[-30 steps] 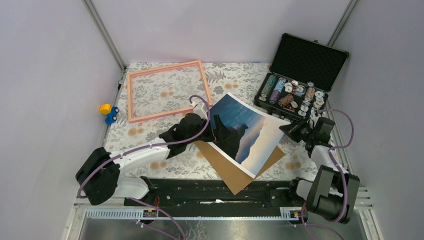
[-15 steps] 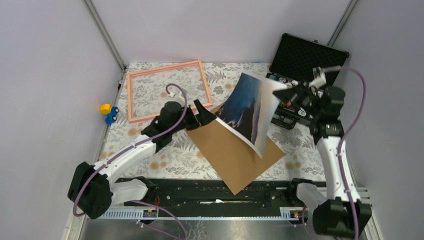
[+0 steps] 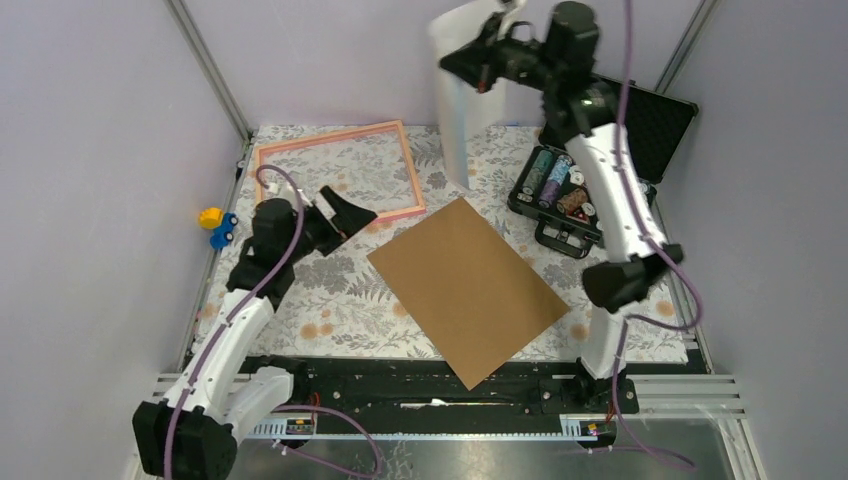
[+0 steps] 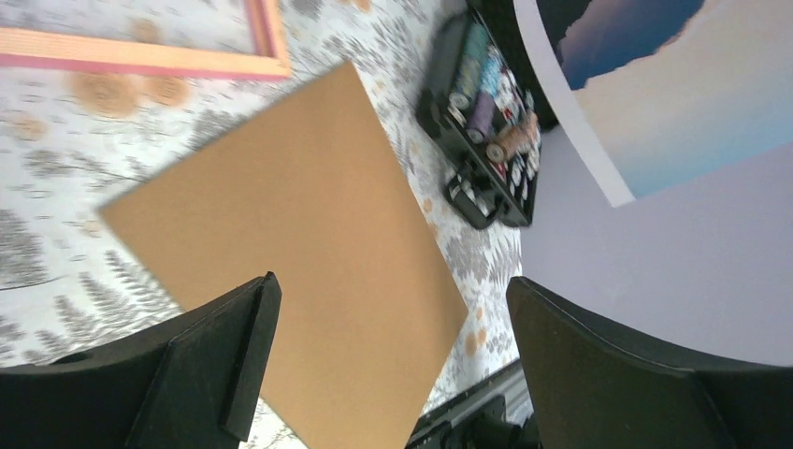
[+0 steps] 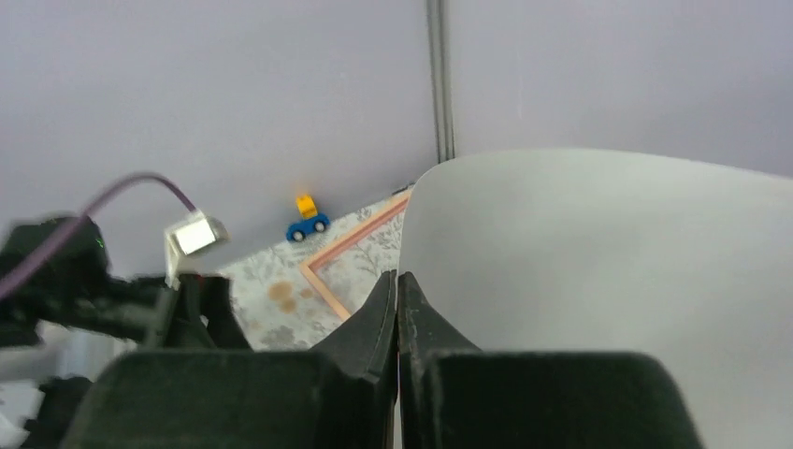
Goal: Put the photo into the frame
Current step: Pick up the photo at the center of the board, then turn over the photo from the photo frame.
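Items on the bench (image 3: 300, 300), each placed from the brown backing board (image 3: 465, 290), as I see them from the room:

1. brown backing board (image 4: 290, 243): flat on the floral cloth, one corner turned towards the arms' bases
2. photo (image 3: 458, 130): off the bench, hanging high above and beyond the board's far corner. The sheet curls. Its plain white back (image 5: 608, 262) shows from overhead, and the left wrist view catches the printed face (image 4: 655, 112), blue sky and pale cloud inside a white margin
3. right claw (image 3: 462, 62): clenched on the photo's upper edge, its arm stretched tall beyond the board. In its own wrist view (image 5: 397, 285) the jaws meet with the sheet pinched between them
4. left claw (image 3: 342, 207): released and empty, jaws spread wide (image 4: 393, 285), well above the cloth left of the board, just by the frame's near rail
5. frame (image 3: 330, 136): salmon-pink, flat on the cloth beyond and left of the board and apart from it, with the cloth's pattern showing through it (image 4: 140, 58)
6. black case (image 3: 620, 120): lid raised, right of and beyond the board, with chips (image 3: 560, 185) in rows inside
7. toy car (image 3: 215, 225): yellow and blue, far left of the board, past the frame, at the bench's edge
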Available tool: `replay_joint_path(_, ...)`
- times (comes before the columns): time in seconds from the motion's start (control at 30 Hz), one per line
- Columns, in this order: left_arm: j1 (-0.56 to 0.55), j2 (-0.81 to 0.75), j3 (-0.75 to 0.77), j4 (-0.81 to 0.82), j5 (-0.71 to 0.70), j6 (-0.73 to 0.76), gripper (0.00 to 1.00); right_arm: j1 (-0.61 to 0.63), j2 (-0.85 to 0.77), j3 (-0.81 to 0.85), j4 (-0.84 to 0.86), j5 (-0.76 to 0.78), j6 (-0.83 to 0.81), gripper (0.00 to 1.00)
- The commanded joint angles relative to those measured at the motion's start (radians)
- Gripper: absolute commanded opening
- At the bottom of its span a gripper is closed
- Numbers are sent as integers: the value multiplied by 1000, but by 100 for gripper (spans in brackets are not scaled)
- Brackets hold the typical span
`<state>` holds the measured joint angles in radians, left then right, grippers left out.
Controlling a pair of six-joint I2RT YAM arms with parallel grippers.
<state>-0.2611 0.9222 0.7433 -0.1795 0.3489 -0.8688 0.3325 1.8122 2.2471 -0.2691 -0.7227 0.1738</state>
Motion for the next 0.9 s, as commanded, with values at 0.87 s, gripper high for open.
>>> replay_joint_path(0.87,404,74,-158,87,360,-160,98,503,-42,-956,220,424,-995,0)
